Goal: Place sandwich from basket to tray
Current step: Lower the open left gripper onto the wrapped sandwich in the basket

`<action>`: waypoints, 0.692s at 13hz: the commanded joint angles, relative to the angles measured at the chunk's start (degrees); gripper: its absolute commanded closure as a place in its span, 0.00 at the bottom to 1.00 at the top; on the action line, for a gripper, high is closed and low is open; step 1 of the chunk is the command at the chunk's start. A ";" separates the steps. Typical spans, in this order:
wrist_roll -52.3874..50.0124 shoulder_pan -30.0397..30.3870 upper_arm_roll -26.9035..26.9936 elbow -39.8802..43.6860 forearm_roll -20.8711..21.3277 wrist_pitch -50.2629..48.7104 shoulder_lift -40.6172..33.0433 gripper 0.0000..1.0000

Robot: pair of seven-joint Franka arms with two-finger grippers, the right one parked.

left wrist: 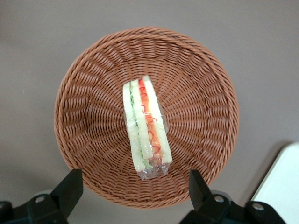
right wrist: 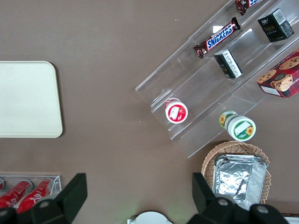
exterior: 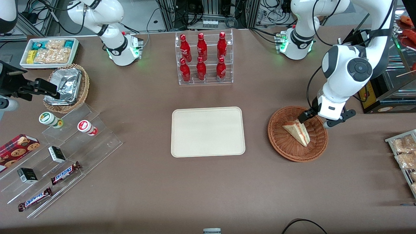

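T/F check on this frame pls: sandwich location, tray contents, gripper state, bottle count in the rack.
1. The sandwich lies in the basket. True.
2. The tray holds a sandwich. False: nothing lies on it.
3. The gripper is shut on the sandwich. False: it is open, above the basket, fingers apart from the sandwich.
4. The rack holds six red bottles. True.
5. The basket sits on the tray. False: it rests on the table beside it.

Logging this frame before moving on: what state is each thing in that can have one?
sandwich: wrapped, lying in the basket, not gripped.
basket: upright, holds only the sandwich.
tray: flat on the table, nothing on it.
pincer: open, above the basket.
cola bottles: upright, capped, in the clear rack.
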 commanded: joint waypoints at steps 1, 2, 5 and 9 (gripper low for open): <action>-9.02 -0.18 0.22 -1.08 -0.43 3.26 1.08 0.00; -12.26 -0.27 0.22 -0.82 -0.43 3.79 2.13 0.00; -15.37 -0.44 0.05 -0.47 -0.43 5.73 5.82 0.00; -15.72 -1.41 0.05 -0.03 -0.43 9.24 11.01 0.00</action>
